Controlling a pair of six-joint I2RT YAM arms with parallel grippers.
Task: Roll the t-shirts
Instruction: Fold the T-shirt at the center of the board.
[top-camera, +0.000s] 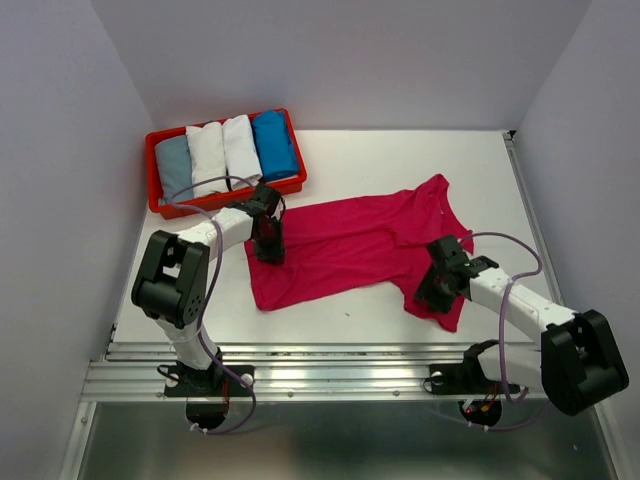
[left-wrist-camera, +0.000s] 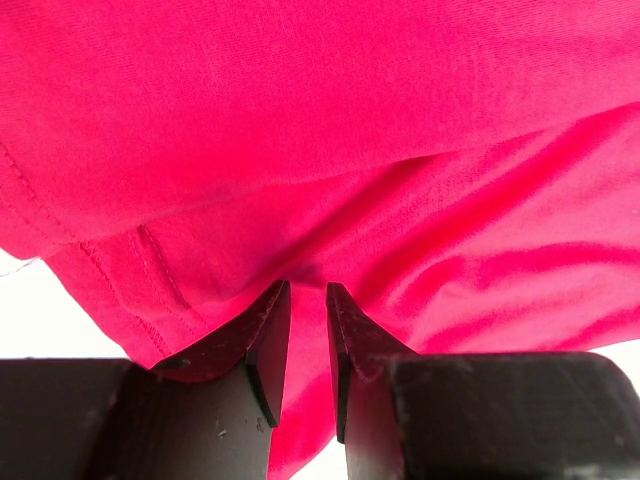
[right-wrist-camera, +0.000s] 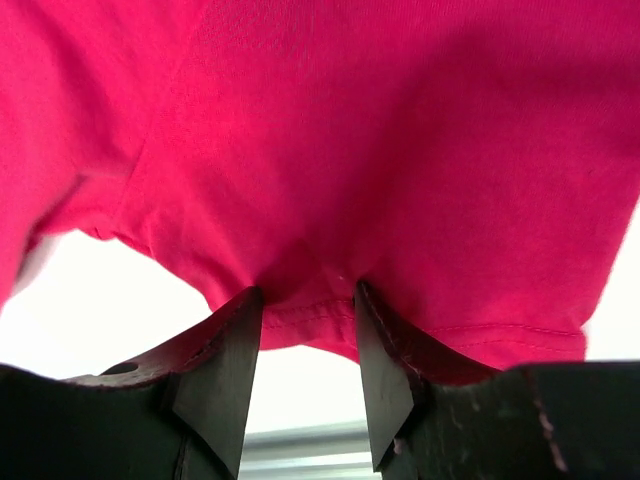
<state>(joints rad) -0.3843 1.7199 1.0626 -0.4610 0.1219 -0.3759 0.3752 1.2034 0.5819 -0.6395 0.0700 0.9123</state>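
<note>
My left gripper, part-closed, pinches the pink shirt (top-camera: 350, 245), and my right gripper, part-open, has the hem between its fingers; at lower right the hem bite seems shallow and may slip.

A white table (top-camera: 400, 160) carries two things. A pink t-shirt (top-camera: 340, 250) lies spread and rumpled across its middle, one end reaching toward the near right. A red tray (top-camera: 153, 175) sits at the far left corner, near the shirt but apart from it.

Arms (top-camera: 225, 228) w/ white links, blk joints (top-camera: 172, 278), purple cables (top-camera: 205, 181), blk fingers (left-wrist-camera: 262, 350).
</note>
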